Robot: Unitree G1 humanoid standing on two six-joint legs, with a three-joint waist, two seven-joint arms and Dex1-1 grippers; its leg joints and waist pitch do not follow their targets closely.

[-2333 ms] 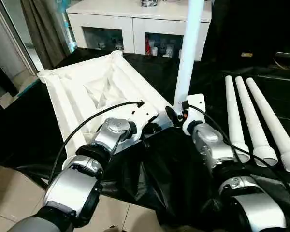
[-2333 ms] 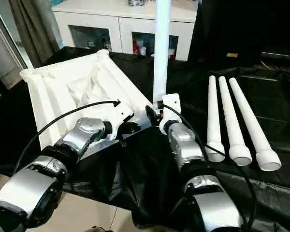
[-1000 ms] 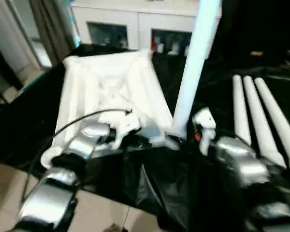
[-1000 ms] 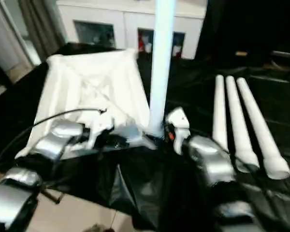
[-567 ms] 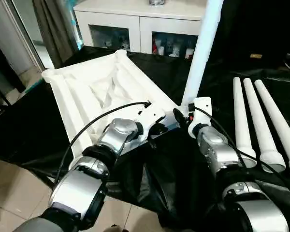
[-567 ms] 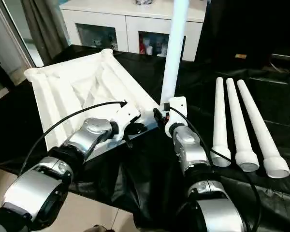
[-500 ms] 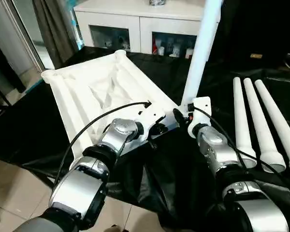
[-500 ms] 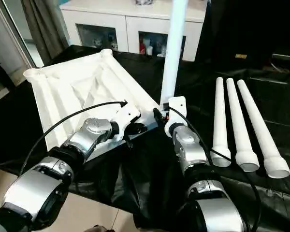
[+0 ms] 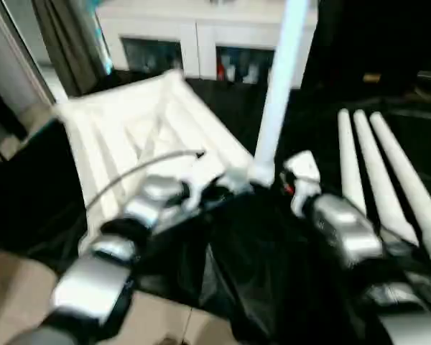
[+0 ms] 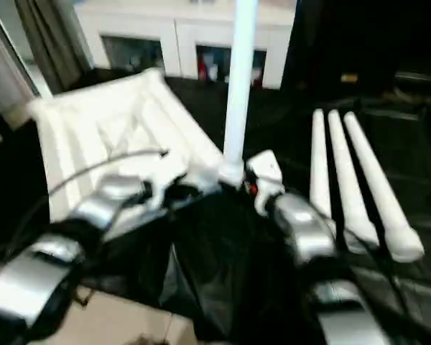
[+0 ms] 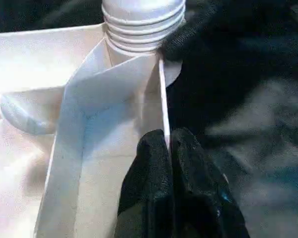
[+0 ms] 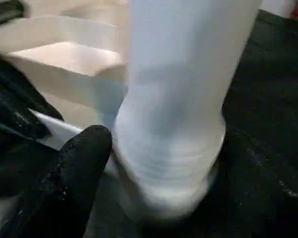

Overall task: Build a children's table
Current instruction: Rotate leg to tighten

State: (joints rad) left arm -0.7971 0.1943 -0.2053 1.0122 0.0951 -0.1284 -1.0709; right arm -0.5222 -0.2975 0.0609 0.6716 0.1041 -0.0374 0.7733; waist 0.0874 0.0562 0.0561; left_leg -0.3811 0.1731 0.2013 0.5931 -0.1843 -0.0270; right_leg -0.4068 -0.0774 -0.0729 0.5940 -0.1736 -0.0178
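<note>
Right gripper (image 12: 154, 148) has seemingly widened beside leg (image 9: 276, 93); left gripper (image 11: 169, 148) pinches tabletop (image 11: 114, 99) edge.

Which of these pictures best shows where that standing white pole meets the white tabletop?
The left wrist view: the standing leg shows its ribbed foot at the corner of the tabletop, whose edge the left pincer pinches. The right wrist view shows the leg's base very close. The head views show all but its top end, blurred.

Upturned white tabletop (image 9: 136, 129), 1 leg (image 9: 276, 93) upright
</note>
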